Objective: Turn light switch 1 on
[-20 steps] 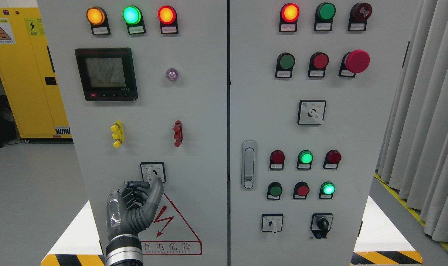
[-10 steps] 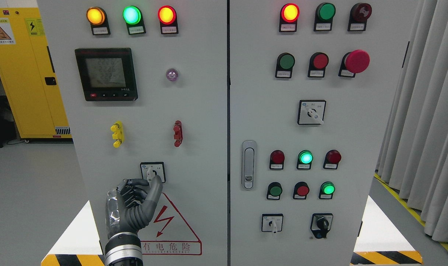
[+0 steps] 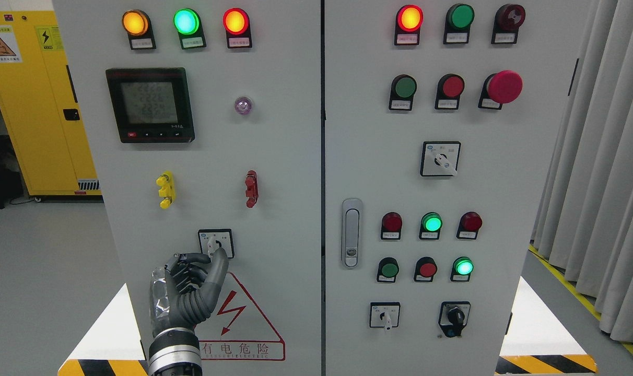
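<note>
Switch: we take light switch 1 to be the small rotary selector (image 3: 215, 243) low on the left cabinet door (image 3: 285, 156), just above the red warning triangle (image 3: 241, 318); its white lever points roughly down and a little left.
Left hand: our left hand (image 3: 188, 290) rises from the bottom edge left of the middle, with the fingers (image 3: 183, 271) curled in toward the palm and the thumb (image 3: 218, 266) stretched up so its tip sits at the selector's lower edge.
Grip: we hold nothing; the thumb tip looks to be touching or just shy of the lever, and we cannot tell which from this view.
Right hand: not in sight.
Step in hand: we judge this to be the final approach, getting a purchase on the lever before the turn.
How to do it well: we should seat the thumb against the side of the lever, not on the flat face plate, and bring a curled finger to the opposite side so the lever is pinched and cannot slip.
Turning: we should rotate from the wrist about the knob's own centre, keeping light pressure into the door, and stop once we feel a detent.
Watch for: the thumb skidding off the small lever, or pushing straight in with no twist.
Check: we cannot tell from here which lamp belongs to this switch.
</note>
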You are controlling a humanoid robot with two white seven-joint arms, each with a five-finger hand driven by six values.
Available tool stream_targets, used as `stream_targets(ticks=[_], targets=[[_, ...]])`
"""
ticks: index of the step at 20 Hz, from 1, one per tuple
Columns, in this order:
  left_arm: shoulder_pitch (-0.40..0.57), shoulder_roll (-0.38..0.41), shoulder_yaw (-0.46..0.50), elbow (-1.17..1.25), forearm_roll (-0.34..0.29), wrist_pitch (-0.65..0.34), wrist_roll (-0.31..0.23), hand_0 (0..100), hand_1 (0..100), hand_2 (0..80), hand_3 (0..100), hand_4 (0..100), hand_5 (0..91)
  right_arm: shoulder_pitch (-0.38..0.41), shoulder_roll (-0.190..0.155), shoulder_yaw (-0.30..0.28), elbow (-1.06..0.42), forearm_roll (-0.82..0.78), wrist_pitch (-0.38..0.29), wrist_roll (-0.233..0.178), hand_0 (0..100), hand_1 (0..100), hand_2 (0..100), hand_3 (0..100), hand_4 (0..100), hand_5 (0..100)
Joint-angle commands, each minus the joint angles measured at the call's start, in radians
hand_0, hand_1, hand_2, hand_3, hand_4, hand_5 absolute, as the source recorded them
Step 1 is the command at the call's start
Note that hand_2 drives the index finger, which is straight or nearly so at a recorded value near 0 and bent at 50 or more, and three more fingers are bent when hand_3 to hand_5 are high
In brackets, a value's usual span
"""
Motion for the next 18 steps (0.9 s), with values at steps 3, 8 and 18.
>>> stream_targets(ticks=[3, 8, 18], targets=[[-0.011, -0.001, -0.001, 0.011, 0.000, 0.000, 0.000, 28, 68, 59.9, 90, 88, 86.5, 0.000, 0.000, 0.000, 0.000, 0.000, 0.000, -0.001, 0, 50, 4, 0, 0, 0], [-0.013, -0.001, -0.001, 0.009, 0.000, 0.023, 0.000, 29, 68, 60.3, 90, 88, 86.5, 0.000, 0.000, 0.000, 0.000, 0.000, 0.000, 0.001, 0, 50, 4, 0, 0, 0], [-0.022, -0.001, -0.001, 0.009, 0.000, 0.023, 0.000, 30, 67, 61.4, 92, 89, 86.5, 0.000, 0.000, 0.000, 0.000, 0.000, 0.000, 0.001, 0, 50, 4, 0, 0, 0]])
